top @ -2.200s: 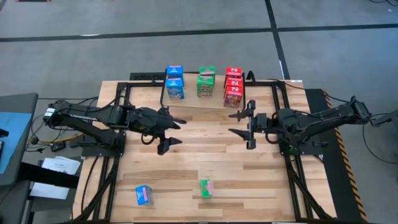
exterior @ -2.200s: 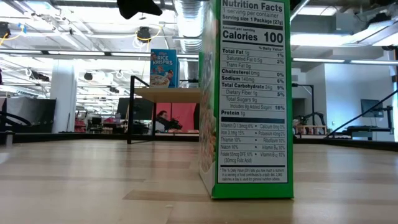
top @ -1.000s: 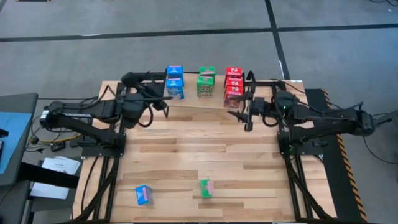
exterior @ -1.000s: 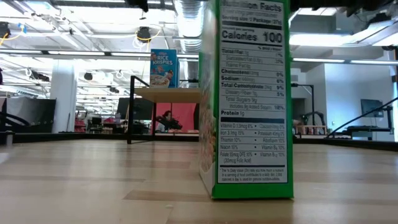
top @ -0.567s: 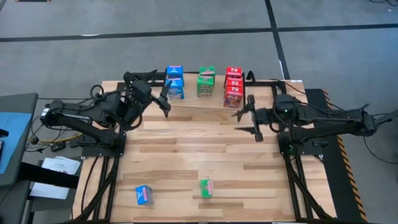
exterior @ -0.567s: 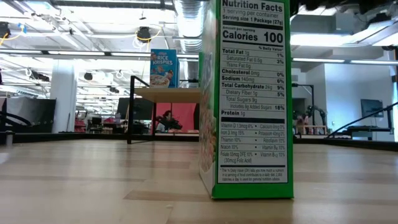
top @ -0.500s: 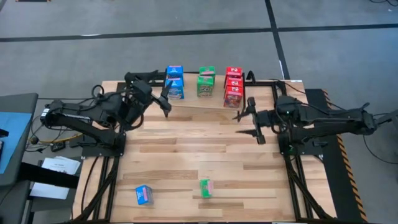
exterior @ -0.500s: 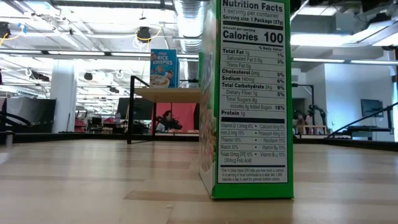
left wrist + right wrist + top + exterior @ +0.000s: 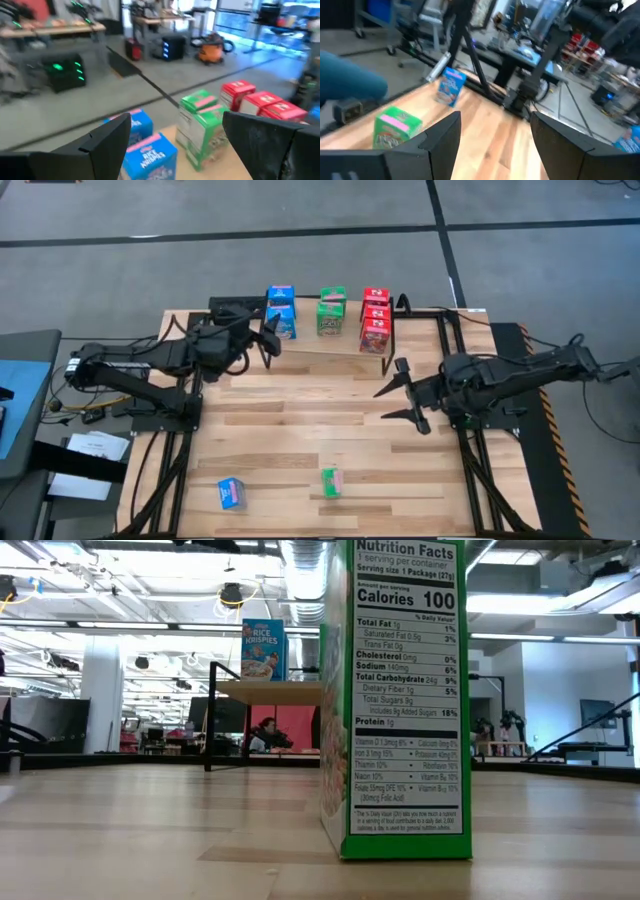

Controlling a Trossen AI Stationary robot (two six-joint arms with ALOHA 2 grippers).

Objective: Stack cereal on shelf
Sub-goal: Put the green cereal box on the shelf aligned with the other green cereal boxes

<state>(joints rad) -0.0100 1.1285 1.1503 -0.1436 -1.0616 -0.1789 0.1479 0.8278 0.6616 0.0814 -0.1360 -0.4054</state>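
From above, the right gripper (image 9: 402, 392) has shifted a little toward the front over the table's right side, jaws wide and empty; the left gripper (image 9: 268, 340), also wide, has moved up beside the shelved blue boxes (image 9: 281, 313). Low down, the loose green box (image 9: 395, 700) stands untouched. The right wrist now faces that green box (image 9: 397, 127) and a blue one (image 9: 449, 86), likely the next picks.

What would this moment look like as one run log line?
left gripper: open, empty, beside shelf | right gripper: open, empty, over table's right side | loose: blue box, green box
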